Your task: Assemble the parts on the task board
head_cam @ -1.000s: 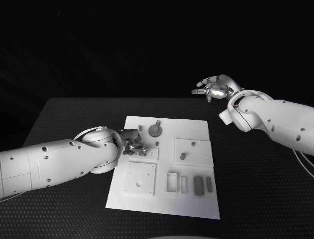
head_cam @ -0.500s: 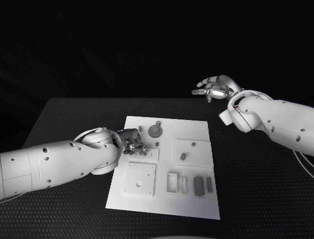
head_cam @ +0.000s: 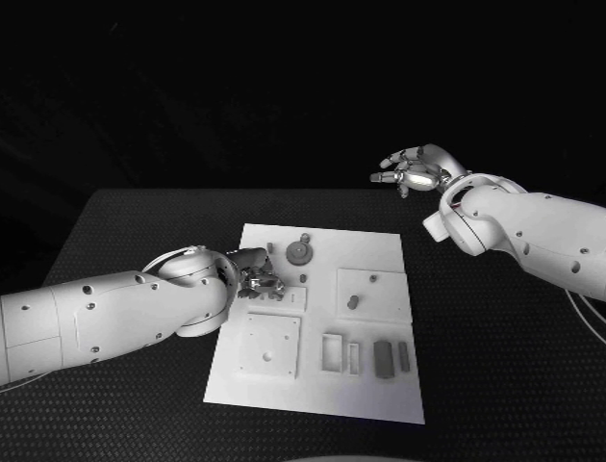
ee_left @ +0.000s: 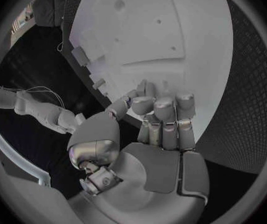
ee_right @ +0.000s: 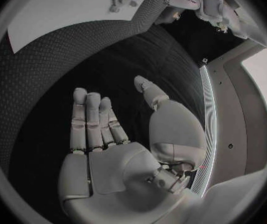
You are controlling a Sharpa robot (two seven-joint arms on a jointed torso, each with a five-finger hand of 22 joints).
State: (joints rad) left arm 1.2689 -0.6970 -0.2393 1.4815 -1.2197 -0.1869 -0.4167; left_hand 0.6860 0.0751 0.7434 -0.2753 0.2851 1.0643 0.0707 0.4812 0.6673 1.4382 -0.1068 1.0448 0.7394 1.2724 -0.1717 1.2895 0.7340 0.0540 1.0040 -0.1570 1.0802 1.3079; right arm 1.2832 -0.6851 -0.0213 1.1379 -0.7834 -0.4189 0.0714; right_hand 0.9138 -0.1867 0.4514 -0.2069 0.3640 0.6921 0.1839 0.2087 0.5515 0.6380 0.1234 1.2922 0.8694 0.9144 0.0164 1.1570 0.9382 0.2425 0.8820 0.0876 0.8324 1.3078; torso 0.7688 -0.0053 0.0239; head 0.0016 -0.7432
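Beyond board's [head_cam: 324,322] far edge — right hand [head_cam: 410,171]

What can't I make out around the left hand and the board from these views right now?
- Head view: the left hand sits over the task board edge; its own arm hides the palm side, so a grasp cannot be confirmed.
- Left wrist view: the curled fingers cover the board beneath them.
- Head view: the parts are too small to identify.

Left hand [head_cam: 258,274] half hidden behind own arm (any grasp unreadable); task board [head_cam: 372,252] parts too small.
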